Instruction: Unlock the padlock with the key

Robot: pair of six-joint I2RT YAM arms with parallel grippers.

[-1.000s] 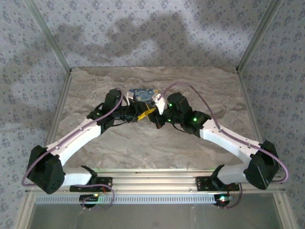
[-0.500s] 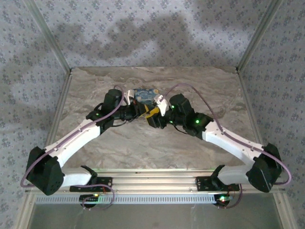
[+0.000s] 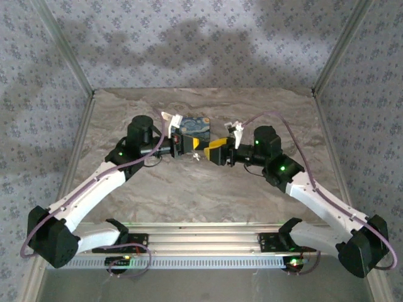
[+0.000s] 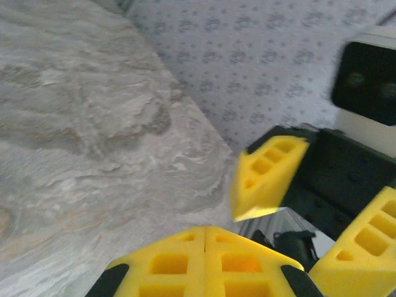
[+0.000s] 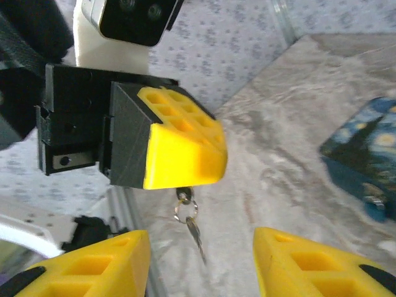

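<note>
My left gripper (image 3: 194, 146) (image 4: 205, 232) is shut, its yellow fingers (image 5: 184, 156) pressed flat together. From their tips hang a dark key head, a small ring and the pale key (image 5: 194, 232), which dangles free above the table and shows as a pale speck (image 3: 198, 156) from above. My right gripper (image 3: 214, 153) (image 5: 201, 272) faces it, open and a short way off the key, with nothing between its fingers (image 4: 266, 176). A tiny blue lump with a metal bit (image 5: 374, 207) sits against the tin's corner. I cannot tell whether it is the padlock.
The blue starry-night tin (image 3: 196, 128) (image 5: 365, 154) lies on the marble table (image 3: 189, 189) just behind both grippers. Patterned walls and metal frame posts close in the back and sides. A rail (image 3: 201, 238) runs along the near edge.
The two grippers, close together a second ago, have drawn apart: the right arm swung right, the left shifted slightly left. The key now hangs from the left gripper alone.
</note>
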